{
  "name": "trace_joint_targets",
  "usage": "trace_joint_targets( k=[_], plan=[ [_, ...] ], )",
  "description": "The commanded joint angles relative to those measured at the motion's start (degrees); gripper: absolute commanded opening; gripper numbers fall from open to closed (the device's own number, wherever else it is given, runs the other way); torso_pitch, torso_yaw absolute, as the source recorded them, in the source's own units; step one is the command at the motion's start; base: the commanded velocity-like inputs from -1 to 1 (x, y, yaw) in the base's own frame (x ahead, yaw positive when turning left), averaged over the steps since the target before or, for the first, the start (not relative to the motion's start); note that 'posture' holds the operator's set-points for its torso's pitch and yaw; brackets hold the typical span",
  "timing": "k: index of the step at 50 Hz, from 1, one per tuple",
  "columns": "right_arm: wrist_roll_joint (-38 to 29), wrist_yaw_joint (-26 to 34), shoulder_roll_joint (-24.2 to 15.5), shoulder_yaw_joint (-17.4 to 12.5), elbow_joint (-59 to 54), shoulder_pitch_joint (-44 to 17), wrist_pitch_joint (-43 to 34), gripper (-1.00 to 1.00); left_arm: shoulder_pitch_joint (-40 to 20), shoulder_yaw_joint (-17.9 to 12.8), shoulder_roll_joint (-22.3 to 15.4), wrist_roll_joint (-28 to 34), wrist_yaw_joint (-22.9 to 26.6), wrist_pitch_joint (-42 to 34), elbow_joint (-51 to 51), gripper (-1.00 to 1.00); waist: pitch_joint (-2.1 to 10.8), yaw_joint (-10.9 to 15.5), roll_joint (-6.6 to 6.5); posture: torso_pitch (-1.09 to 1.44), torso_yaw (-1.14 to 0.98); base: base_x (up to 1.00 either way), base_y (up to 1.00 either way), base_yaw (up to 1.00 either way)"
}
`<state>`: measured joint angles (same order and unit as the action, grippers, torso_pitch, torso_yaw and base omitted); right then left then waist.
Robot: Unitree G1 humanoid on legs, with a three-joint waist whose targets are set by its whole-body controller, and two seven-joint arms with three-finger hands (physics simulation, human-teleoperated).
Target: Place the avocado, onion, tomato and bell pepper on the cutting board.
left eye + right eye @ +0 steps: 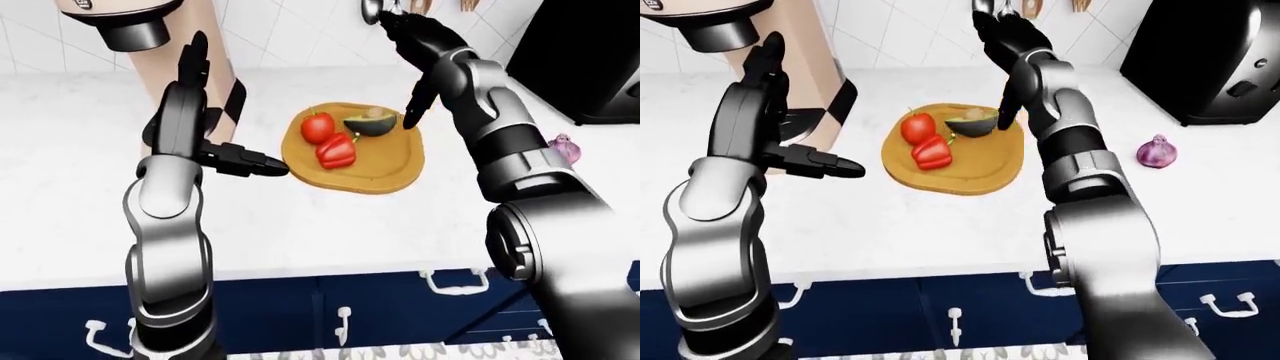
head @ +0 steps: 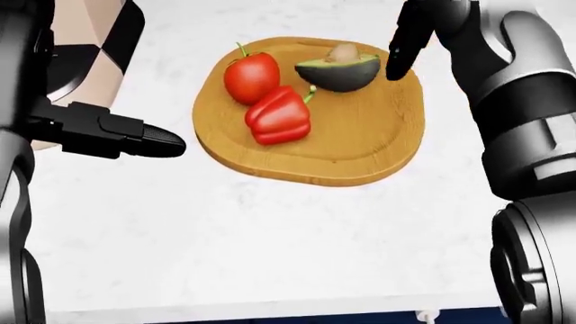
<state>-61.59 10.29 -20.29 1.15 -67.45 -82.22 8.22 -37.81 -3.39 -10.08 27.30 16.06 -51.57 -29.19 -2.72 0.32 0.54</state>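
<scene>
A rounded wooden cutting board (image 2: pixel 360 162) on a white marbled counter (image 2: pixel 270 243) carried a glossy tomato (image 2: pixel 249 76), a lobed red bell pepper (image 2: pixel 279 116) and a halved avocado (image 2: pixel 339 73). A purple onion (image 1: pixel 1156 152) lay well apart. The right hand (image 1: pixel 412 46) was spread empty; the left hand (image 2: pixel 108 131) was extended, holding nothing.

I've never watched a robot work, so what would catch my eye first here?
Probably the round wooden cutting board mid-counter, bearing a tomato, a red bell pepper and an avocado half. The right hand hangs open beside the avocado, and a purple onion waits alone on the right.
</scene>
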Motion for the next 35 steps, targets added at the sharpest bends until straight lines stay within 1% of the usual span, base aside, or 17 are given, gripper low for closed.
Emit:
trace_joint_targets(
  k=[1, 5, 8, 12, 14, 15, 19, 23, 24, 25, 26, 27, 29, 32, 33, 34, 35],
  plan=[
    [0.8, 1.5, -2.0, -1.0, 4.9, -1.9, -0.8, 1.0, -1.7, -0.4, -0.4, 0.1, -0.7, 1.6, -1.3, 1.0, 1.81, 0.0, -0.01, 0.0, 0.0, 0.0, 0.0, 0.0],
    [0.7, 6.7, -4.3, -1.9, 13.5, 1.4, -2.8, 1.0, -1.7, -0.3, -0.3, -0.4, -1.2, 2.3, -0.4, 1.0, 1.62, 0.1, 0.22, 0.0, 0.0, 0.0, 0.0, 0.0],
    [0.2, 11.4, -5.8, -3.1, 22.6, 5.8, -5.1, 1.0, -1.6, -0.5, -0.4, -0.6, -1.2, 2.3, -0.6, 1.0, 1.55, 0.1, 0.38, 0.0, 0.0, 0.0, 0.0, 0.0],
    [0.6, 17.0, -7.7, -6.3, 35.0, 11.8, -11.3, 1.0, -1.1, -0.7, -0.6, -0.8, -1.1, 2.1, -1.3, 1.0, 1.5, 0.1, 0.64, 0.0, 0.0, 0.0, 0.0, 0.0],
    [2.6, 18.5, -8.3, -8.8, 39.4, 13.9, -16.2, 1.0, -0.8, -0.6, -0.6, -0.9, -1.3, 2.4, -1.2, 1.0, 1.53, 0.2, 0.75, 0.0, 0.0, 0.0, 0.0, 0.0],
    [3.4, 19.4, -9.5, -10.0, 42.0, 15.5, -18.8, 1.0, -0.7, -0.6, -0.5, -1.1, -1.4, 2.5, -1.1, 1.0, 1.54, 0.2, 0.79, 0.0, 0.0, 0.0, 0.0, 0.0],
    [8.0, 17.9, -13.3, -13.0, 44.7, 18.8, -26.7, 1.0, -0.5, -0.9, -0.8, -1.3, -1.3, 2.1, -1.8, 1.0, 1.61, 0.4, 1.05, 0.0, 0.0, 0.0, 0.0, 0.0],
    [13.5, 12.1, -17.2, -14.9, 42.8, 21.4, -29.1, 1.0, -0.5, -0.9, -1.0, -1.3, -1.1, 1.5, -2.4, 1.0, 1.62, 0.4, 1.32, 0.0, 0.0, 0.0, 0.0, 0.0],
    [13.9, 11.6, -18.8, -14.7, 42.5, 22.2, -29.5, 1.0, -0.5, -0.9, -1.1, -1.2, -1.1, 1.4, -2.5, 1.0, 1.65, 0.4, 1.39, 0.0, 0.0, 0.0, 0.0, 0.0],
    [16.1, 10.9, -19.7, -16.1, 43.2, 23.2, -30.2, 1.0, -0.6, -0.9, -1.2, -1.2, -1.1, 1.2, -2.5, 1.0, 1.68, 0.3, 1.47, 0.0, 0.0, 0.0, 0.0, 0.0],
    [16.8, 10.2, -20.6, -16.0, 43.2, 23.8, -31.0, 1.0, -0.7, -0.8, -1.2, -1.1, -1.1, 1.2, -2.5, 1.0, 1.71, 0.4, 1.52, 0.0, 0.0, 0.0, 0.0, 0.0],
    [18.9, 9.0, -21.2, -17.4, 43.3, 24.5, -32.4, 1.0, -0.8, -0.7, -1.1, -1.2, -1.2, 1.3, -2.2, 1.0, 1.7, 0.4, 1.57, 0.0, 0.0, 0.0, 0.0, 0.0],
    [22.2, 7.0, -22.4, -18.2, 43.0, 25.5, -34.2, 1.0, -1.0, -0.6, -1.2, -1.0, -1.1, 1.2, -2.2, 1.0, 1.7, 0.4, 1.64, 0.0, 0.0, 0.0, 0.0, 0.0],
    [26.7, 2.3, -23.2, -18.8, 40.6, 27.3, -35.0, 1.0, -1.4, -0.7, -1.2, -1.0, -1.0, 0.7, -2.4, 1.0, 1.64, 0.4, 1.71, 0.0, 0.0, 0.0, 0.0, 0.0],
    [27.7, 1.4, -23.7, -18.3, 40.0, 27.5, -34.6, 1.0, -1.6, -0.7, -1.2, -1.0, -1.0, 0.6, -2.5, 1.0, 1.63, 0.4, 1.77, 0.0, 0.0, 0.0, 0.0, 0.0],
    [29.6, -1.1, -23.4, -19.3, 38.0, 27.6, -35.2, 1.0, -1.8, -0.7, -1.3, -1.0, -0.9, 0.5, -2.5, 1.0, 1.63, 0.4, 1.85, 0.0, 0.0, 0.0, 0.0, 0.0],
    [30.5, -2.3, -23.9, -18.6, 36.9, 28.2, -33.9, 1.0, -1.9, -0.7, -1.2, -1.0, -0.9, 0.5, -2.5, 1.0, 1.65, 0.3, 1.89, 0.0, 0.0, 0.0, 0.0, 0.0]
  ],
)
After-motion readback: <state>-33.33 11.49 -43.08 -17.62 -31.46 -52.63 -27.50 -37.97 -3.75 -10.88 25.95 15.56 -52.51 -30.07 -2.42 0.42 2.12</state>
